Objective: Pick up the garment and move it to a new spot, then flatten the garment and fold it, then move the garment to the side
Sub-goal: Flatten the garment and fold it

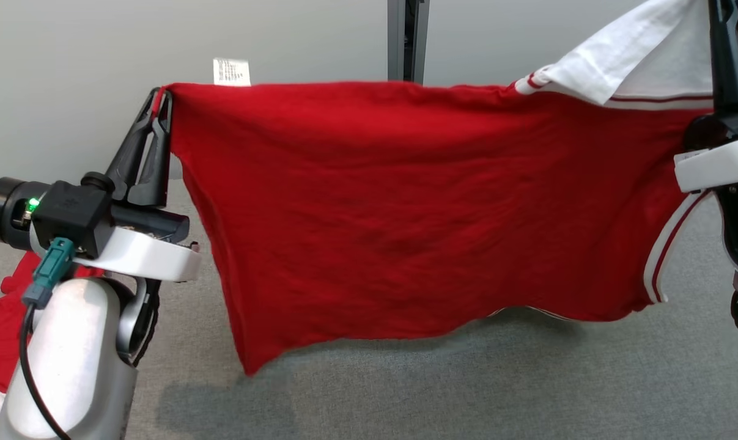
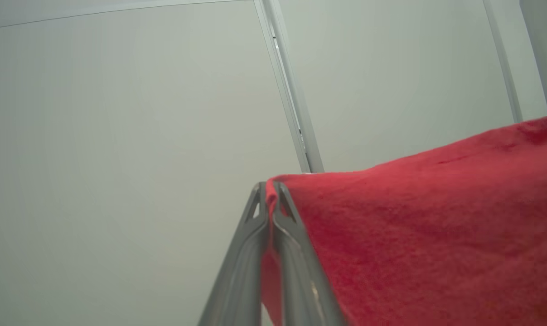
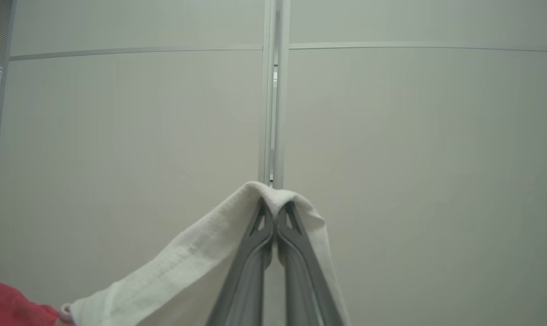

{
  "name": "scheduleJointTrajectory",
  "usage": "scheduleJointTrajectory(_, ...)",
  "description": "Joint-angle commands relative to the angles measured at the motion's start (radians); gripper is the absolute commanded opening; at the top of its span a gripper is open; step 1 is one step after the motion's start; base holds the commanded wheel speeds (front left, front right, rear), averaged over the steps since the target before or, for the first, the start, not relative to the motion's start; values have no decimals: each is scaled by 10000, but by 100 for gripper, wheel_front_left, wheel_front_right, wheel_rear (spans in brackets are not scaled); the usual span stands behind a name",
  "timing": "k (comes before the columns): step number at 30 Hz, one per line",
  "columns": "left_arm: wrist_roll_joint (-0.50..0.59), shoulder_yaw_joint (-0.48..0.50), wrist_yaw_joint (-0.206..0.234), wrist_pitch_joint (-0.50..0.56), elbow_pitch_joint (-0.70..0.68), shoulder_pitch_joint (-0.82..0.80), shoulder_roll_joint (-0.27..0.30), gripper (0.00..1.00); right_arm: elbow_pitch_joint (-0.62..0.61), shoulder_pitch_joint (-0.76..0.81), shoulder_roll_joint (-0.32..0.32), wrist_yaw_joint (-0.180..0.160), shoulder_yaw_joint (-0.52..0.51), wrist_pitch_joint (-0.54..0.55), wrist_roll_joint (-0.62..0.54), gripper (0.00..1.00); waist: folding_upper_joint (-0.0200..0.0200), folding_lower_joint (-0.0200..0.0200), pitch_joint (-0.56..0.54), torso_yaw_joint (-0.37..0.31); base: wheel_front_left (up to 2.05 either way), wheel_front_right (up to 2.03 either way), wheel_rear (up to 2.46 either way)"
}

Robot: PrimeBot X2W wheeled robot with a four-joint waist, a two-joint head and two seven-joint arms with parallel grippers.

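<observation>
Head view: garment (image 1: 405, 214) hangs stretched between left hand (image 1: 162, 101) and right hand (image 1: 730, 43), right end higher. A loose corner droops below the left hand, likely to land first and crease under. Left wrist view: fingers pressed together on a thin red edge at the very tips, so extra pull could slip it free. Right wrist view: fingers pinch only white trim draped over their tips, so the red body could sag or drop.
</observation>
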Motion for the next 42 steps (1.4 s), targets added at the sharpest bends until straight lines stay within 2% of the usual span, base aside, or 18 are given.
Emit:
scheduleJointTrajectory(1, -55, 63, -25, 117, 28, -182, 121, 0, -4, -180, -7, 5, -62, 40, -20, 0, -1, 0, 44, -18, 0, 0, 0)
scheduleJointTrajectory(6, -1, -72, -179, 667, -66, -771, 404, 0, 182, -845, -217, 5, -27, 262, -71, 0, -1, 0, 646, -67, 0, 0, 0)
scheduleJointTrajectory(8, -131, -106, -347, 877, 17, -1328, 475, 0, 248, -1410, -698, 5, 269, 345, -551, 0, -1, 0, 1120, -45, 0, 0, 0)
scheduleJointTrajectory(12, 109, -327, -631, 1138, 644, -3037, 966, 0, 842, -3170, -1161, 3, 919, 338, -936, 0, -1, 0, 2357, -84, 0, 0, 0)
scheduleJointTrajectory(13, 109, -327, -631, 1138, 644, -3037, 966, 0, 842, -3170, -1161, 3, 919, 338, -936, 0, -1, 0, 2357, -84, 0, 0, 0)
scheduleJointTrajectory(14, 287, -592, -750, 1146, 1117, -4162, 1116, 0, 1365, -4279, -1284, 1, 1154, 324, -900, 0, -1, 0, 3010, -69, 0, 0, 0)
scheduleJointTrajectory(15, 287, -592, -750, 1146, 1117, -4162, 1116, 0, 1365, -4279, -1284, 1, 1154, 324, -900, 0, -1, 0, 3010, -69, 0, 0, 0)
scheduleJointTrajectory(19, 443, -859, -854, 977, 2430, -6596, 1328, 0, 2738, -6769, -1135, 1, 1569, 168, -711, 0, -1, 0, 4190, -147, 0, 0, 0)
scheduleJointTrajectory(20, 491, -873, -864, 848, 2816, -7207, 1308, 0, 3095, -7443, -1233, 3, 1753, -41, -1031, 0, -1, 0, 4409, -173, 0, 0, 0)
scheduleJointTrajectory(23, 720, -868, -606, 431, 3883, -8945, 1079, 0, 4267, -9245, -1238, 0, 2081, -773, -1727, 0, -1, 0, 5050, -194, 0, 0, 0)
scheduleJointTrajectory(29, 1091, -982, 104, -363, 5748, -11252, 539, 0, 6561, -11533, -454, 1, 1544, -2285, -2880, 0, -1, 0, 5868, -208, 0, 0, 0)
scheduleJointTrajectory(31, 1126, -1049, 177, -459, 6138, -11617, 360, 0, 7045, -11810, -234, 1, 1207, -2484, -3140, 0, -1, 0, 6095, -217, 0, 0, 0)
scheduleJointTrajectory(34, 1123, -1258, -30, -492, 6367, -11682, 143, 0, 7478, -11595, 316, 1, 489, -2589, -3179, 0, -1, 0, 6388, -231, 0, 0, 0)
scheduleJointTrajectory(36, 1254, -1386, 6, -497, 6269, -11509, 197, 0, 7377, -11110, 596, 3, 294, -2588, -3279, 0, -1, 0, 6628, -266, 0, 0, 0)
scheduleJointTrajectory(39, 1394, -1799, -266, -481, 6008, -10968, 162, 0, 7168, -10253, 907, 1, -317, -2585, -3014, 0, -1, 0, 6928, -286, 0, 0, 0)
scheduleJointTrajectory(42, 1419, -1949, -161, -486, 5605, -10380, 324, 0, 6964, -9196, 1307, 1, -570, -2587, -2793, 0, -1, 0, 7062, -344, 0, 0, 0)
